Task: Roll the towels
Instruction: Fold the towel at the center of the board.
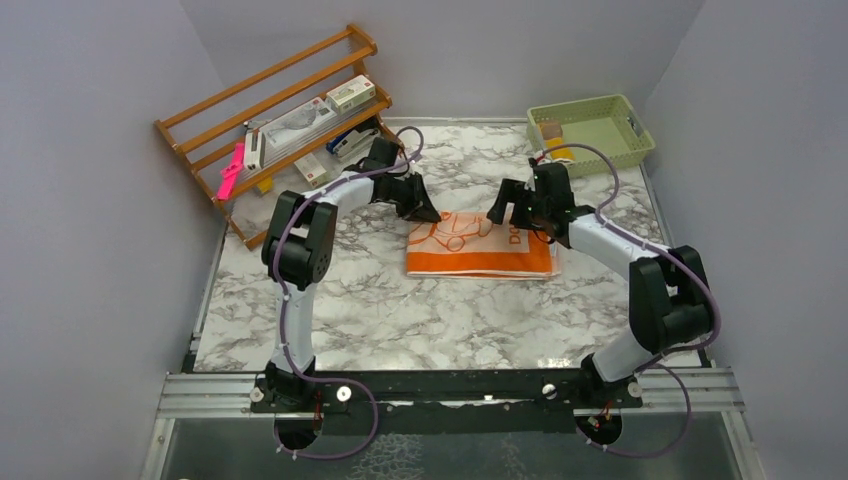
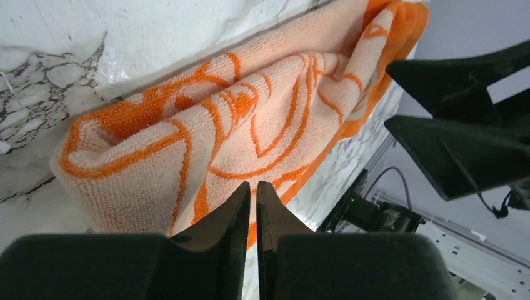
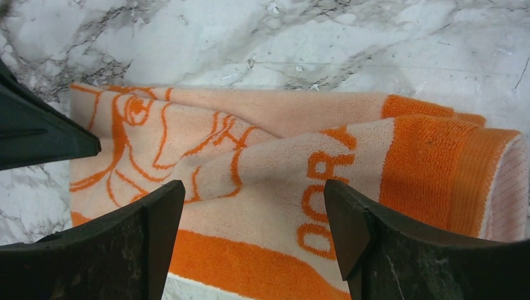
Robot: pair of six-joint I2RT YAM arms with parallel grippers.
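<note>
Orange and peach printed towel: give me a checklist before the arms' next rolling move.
1. Far edge of the orange and peach printed cloth towel turned over to start a roll: not ok; only rumpled.
2. Left gripper pinching cloth: cannot tell; jaws nearly together at the towel's left end.
3. Right gripper gripping: not ok; jaws wide open above the lettered end.
4. Both grippers at the same far edge: ok.
5. Near part flat on the white marble table: ok.
</note>
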